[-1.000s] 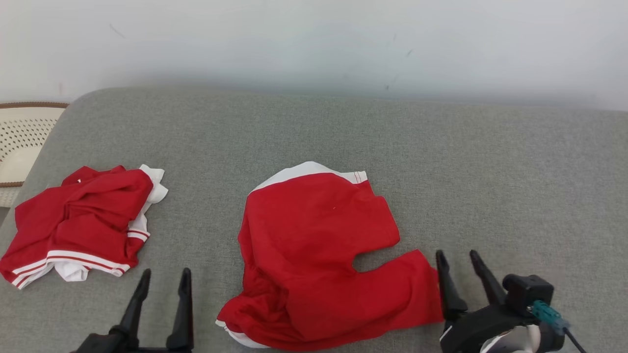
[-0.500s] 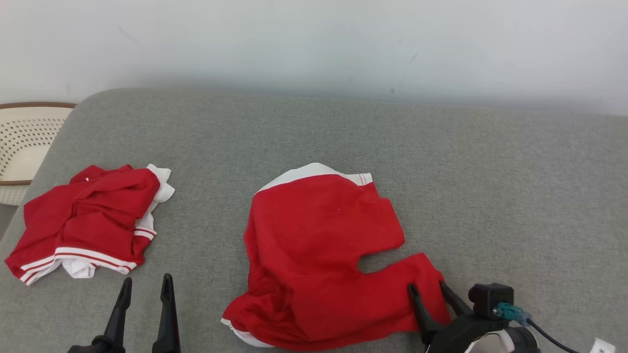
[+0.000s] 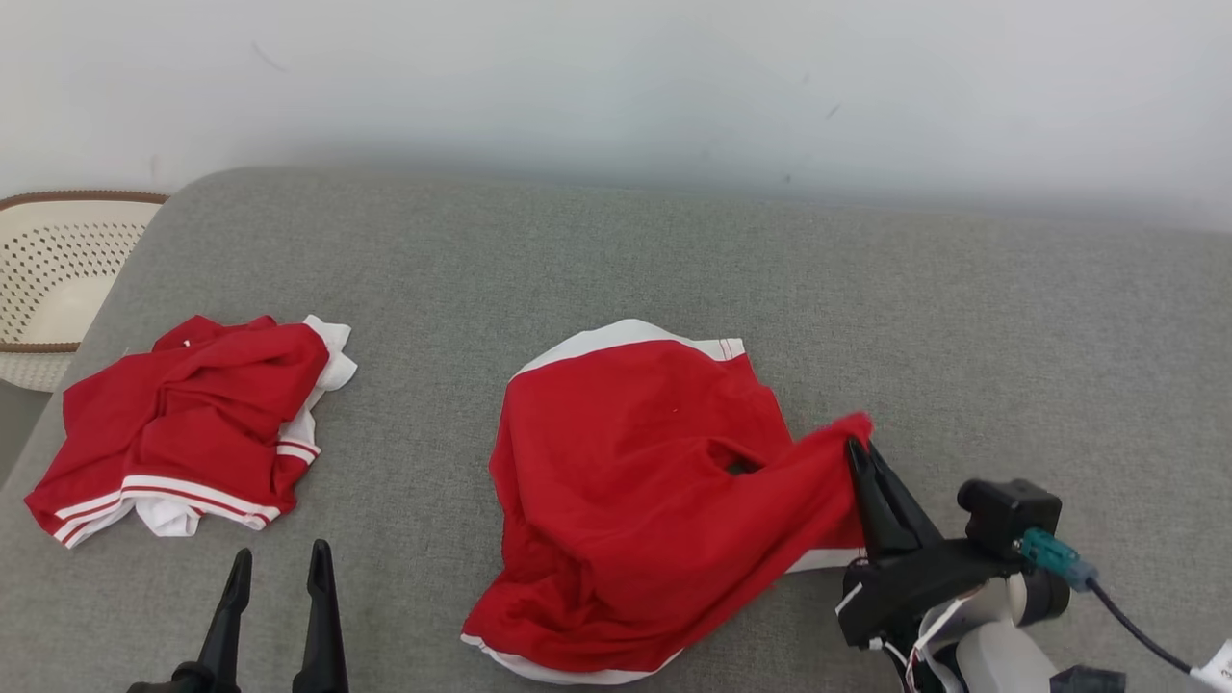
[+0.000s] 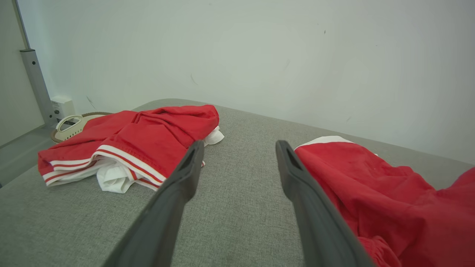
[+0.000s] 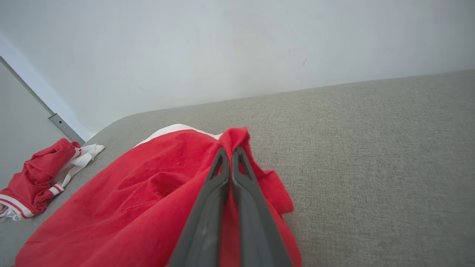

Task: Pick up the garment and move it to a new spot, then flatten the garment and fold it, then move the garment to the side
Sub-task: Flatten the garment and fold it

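We recorded a grey upholstered surface (image 3: 962, 318) across most of the head view, with a pale wall (image 3: 616, 77) behind it.

The garment (image 3: 626, 481), red with white trim, lay rumpled near the middle of the surface. A white band ran along its far edge and a white hem showed along its near edge. Its right-hand portion was raised off the surface into a peak, and a small gap showed where that portion met the main body.

A second garment (image 3: 183, 423), red with white stripes, lay bunched at the robot's left, well apart from the first. Past the left edge of the surface stood a cream perforated basket (image 3: 58, 260) with a brown rim.

The right gripper (image 3: 854, 450) stood at the raised peak. Its two dark fingers were pressed together and pinched a fold of the garment between them. In the right wrist view, red cloth rose just above the fingertips and draped down on both sides of the fingers.

The left gripper (image 3: 279, 556) sat at the lower left, between the two garments and nearer the second. Its jaws stood wide apart with nothing between them, and it touched neither garment. Its fingertips were held clear above the surface.

A teal connector (image 3: 1049, 556) with a dark cable (image 3: 1136, 630) was fitted at the right wrist.
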